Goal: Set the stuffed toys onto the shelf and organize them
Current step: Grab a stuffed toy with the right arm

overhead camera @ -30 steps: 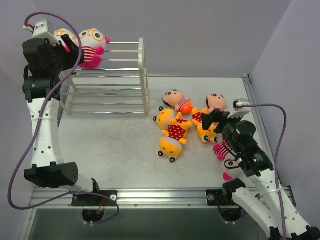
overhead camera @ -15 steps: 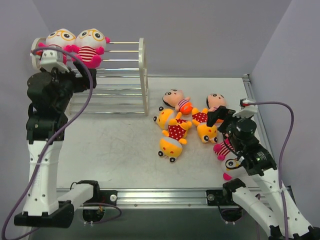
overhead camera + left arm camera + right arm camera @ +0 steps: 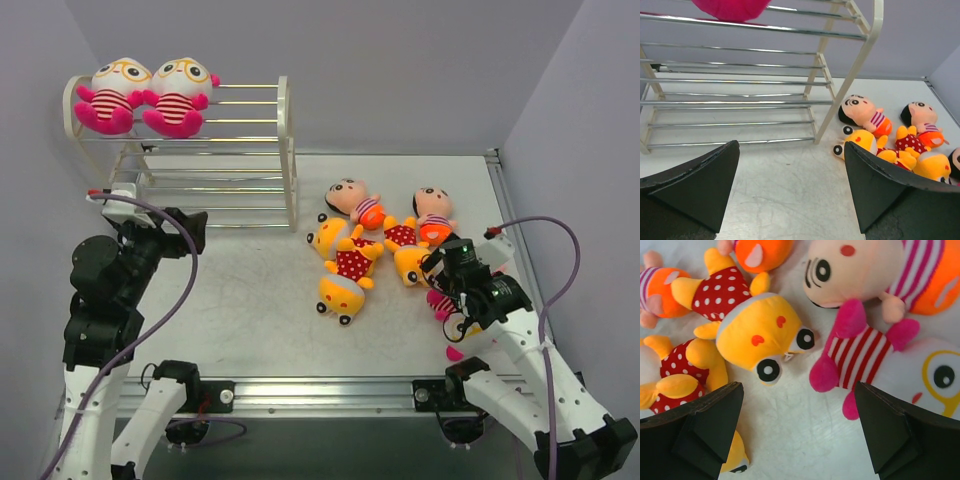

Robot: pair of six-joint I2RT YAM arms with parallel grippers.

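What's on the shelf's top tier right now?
Two pink striped toys, side by side at the left end of the shelf. Lower tiers show no toys; the toys' backs are hidden.

Two pink stuffed toys [image 3: 140, 95] sit side by side on the top tier of the shelf [image 3: 285, 150], upper left of the frame. Right of centre, yellow-orange toys [image 3: 343, 290] and black-haired toys [image 3: 350, 196] lie heaped on the counter [image 3: 250, 290]. The right arm [image 3: 495, 298] hangs over a third pink toy [image 3: 440, 299].
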